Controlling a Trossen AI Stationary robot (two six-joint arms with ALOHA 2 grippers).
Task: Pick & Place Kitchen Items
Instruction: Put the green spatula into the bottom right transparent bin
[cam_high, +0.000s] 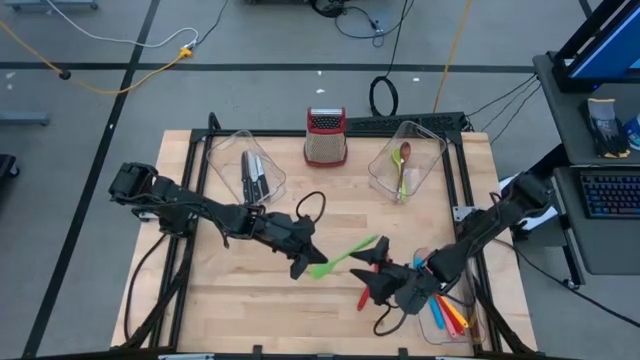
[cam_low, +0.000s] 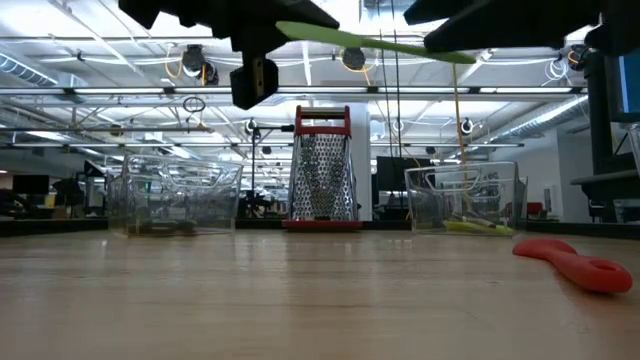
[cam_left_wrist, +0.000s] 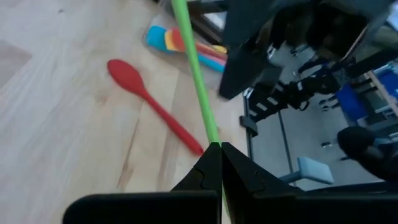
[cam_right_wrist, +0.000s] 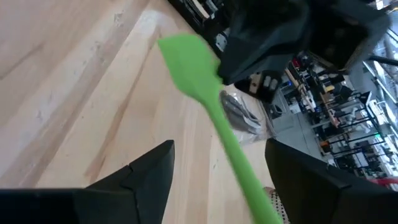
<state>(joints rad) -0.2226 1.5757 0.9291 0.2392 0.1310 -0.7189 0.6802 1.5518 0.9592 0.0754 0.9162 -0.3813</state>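
Your left gripper (cam_high: 312, 262) is clamped on the green spatula (cam_high: 348, 255), holding it in the air above the middle of the table (cam_high: 240, 310). Your right gripper (cam_right_wrist: 217, 165) has its fingers spread wide around the handle without touching it. The red spoon (cam_left_wrist: 149, 102) lies on the wood a little right of the table's middle.

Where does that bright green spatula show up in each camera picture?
High view: green spatula mid-table, between both grippers.
Low view: top, held in the air.
Left wrist view: its handle runs upward.
Right wrist view: centre.
Shared landmark: red spoon.
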